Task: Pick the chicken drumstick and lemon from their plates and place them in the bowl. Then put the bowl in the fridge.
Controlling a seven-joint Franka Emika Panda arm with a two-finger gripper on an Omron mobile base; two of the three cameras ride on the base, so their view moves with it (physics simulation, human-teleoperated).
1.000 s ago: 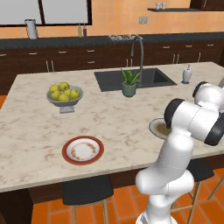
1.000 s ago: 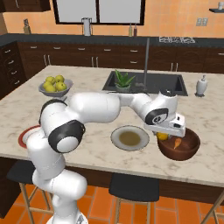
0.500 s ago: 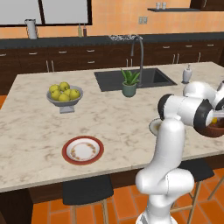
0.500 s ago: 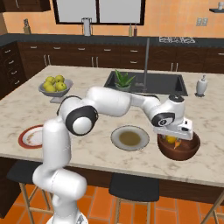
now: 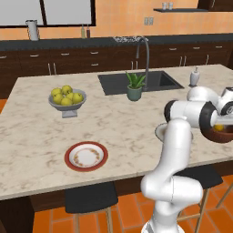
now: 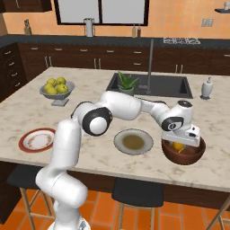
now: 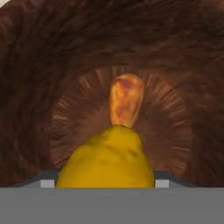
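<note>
Low in the frame, the gripper (image 6: 180, 144) pinches the lemon (image 7: 106, 159) above the drumstick (image 7: 126, 100) in the bowl (image 6: 194, 155); letting go comes next.

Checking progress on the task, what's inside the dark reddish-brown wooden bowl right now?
Inside the dark reddish-brown wooden bowl lie the golden-brown chicken drumstick and the round yellow lemon. The lemon covers the drumstick's near end and the bowl floor beneath.

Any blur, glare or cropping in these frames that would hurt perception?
Hand view: close-range, soft; the round yellow lemon hides the near end of the golden-brown chicken drumstick in the dark reddish-brown wooden bowl. Left base view: bowl cropped at the edge. Right base view: even lighting, no glare, bowl clear.
</note>
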